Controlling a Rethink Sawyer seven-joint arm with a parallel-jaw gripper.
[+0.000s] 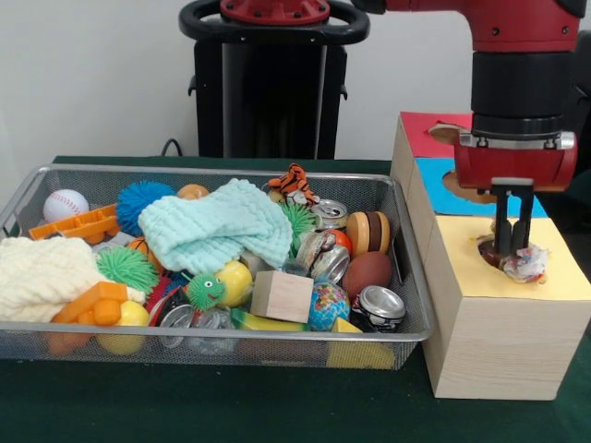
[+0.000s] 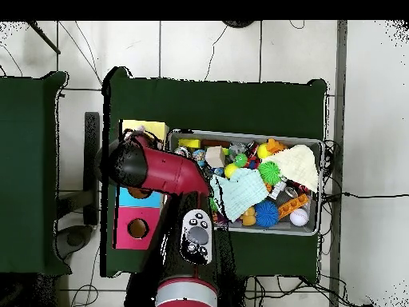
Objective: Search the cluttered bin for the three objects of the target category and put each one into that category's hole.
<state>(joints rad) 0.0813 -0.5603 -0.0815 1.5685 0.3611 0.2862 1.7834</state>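
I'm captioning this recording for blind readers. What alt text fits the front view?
The red and black robot arm's gripper hangs over the round hole in the yellow-topped pale wooden box, its fingers at a crumpled white polka-dot cloth piece lying at the hole's rim. To the left on the green table, a grey wire mesh tray holds a mint-green knitted cloth, balls, cans and blocks.

Bin (image 1: 411,277): packed; mint cloth (image 1: 217,226) covers the middle.
Hole (image 1: 503,251): blocked by end effector (image 1: 513,247) and dotted cloth (image 1: 524,264).
Table (image 1: 231,406): free before bin.
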